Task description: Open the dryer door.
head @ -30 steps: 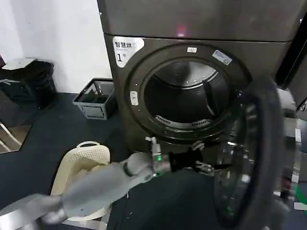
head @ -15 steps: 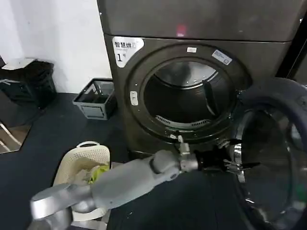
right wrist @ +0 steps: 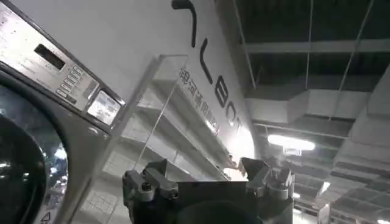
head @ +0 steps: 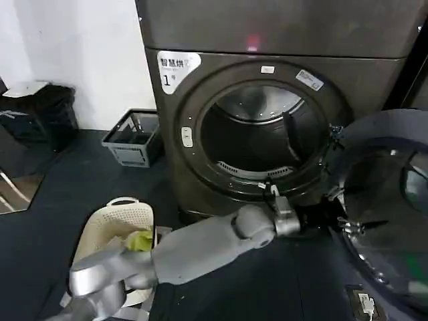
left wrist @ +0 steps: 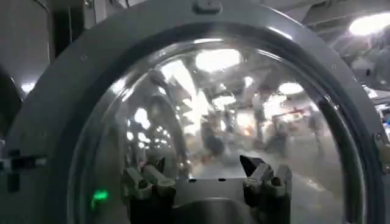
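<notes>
The dryer door [head: 391, 200] stands swung wide open to the right of the machine with the white "1" sticker [head: 177, 67]. Its inner side faces me, and the round drum opening [head: 257, 134] is exposed. My left arm reaches across below the opening. The left gripper [head: 354, 224] is at the door's inner face near its lower left edge. In the left wrist view the door's glass [left wrist: 231, 103] and grey rim [left wrist: 58, 115] lie close ahead of the left gripper [left wrist: 203, 163], which is open with nothing between its fingers. My right gripper [right wrist: 204, 165] is open, pointing up toward the ceiling.
A cream laundry basket [head: 110, 231] holding something green stands on the dark floor at the lower left. A grey crate [head: 134, 137] sits by the white wall, with a black bin [head: 40, 114] farther left. A neighbouring machine's control panel [right wrist: 55, 67] shows in the right wrist view.
The door has swung farther open to the right, turning its inner face toward me. My left arm has stretched rightward along with it.
</notes>
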Robot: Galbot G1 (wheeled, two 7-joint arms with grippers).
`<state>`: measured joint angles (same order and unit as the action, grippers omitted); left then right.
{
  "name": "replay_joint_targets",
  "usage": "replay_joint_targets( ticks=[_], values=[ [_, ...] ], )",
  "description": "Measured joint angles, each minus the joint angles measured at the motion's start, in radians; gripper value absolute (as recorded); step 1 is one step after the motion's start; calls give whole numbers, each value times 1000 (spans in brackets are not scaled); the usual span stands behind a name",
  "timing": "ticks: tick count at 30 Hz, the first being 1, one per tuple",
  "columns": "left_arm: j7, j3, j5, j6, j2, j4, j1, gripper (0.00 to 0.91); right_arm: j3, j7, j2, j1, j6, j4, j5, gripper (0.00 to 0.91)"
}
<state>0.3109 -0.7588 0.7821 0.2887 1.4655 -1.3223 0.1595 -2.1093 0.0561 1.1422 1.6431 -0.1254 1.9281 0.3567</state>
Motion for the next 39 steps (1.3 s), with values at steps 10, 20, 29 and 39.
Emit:
replay_joint_targets(
  ticks=[10,20,29,39],
  values=[
    [-50,11,-65,31,51,66,0,907,3,-5,5,-4,1,-6,-5,907],
    [-77,56,-96,84,3,55,20,907,2,-9,-11,-10,3,-26,-5,907],
    [-134,63,-46,262,-174,-67,74,907,-6,-10,-24,-13,4,-43,-6,907],
    [-194,119,-73,200,-521,-329,161,907,-47,-46,-30,-34,-11,-32,-33,907]
  ],
)
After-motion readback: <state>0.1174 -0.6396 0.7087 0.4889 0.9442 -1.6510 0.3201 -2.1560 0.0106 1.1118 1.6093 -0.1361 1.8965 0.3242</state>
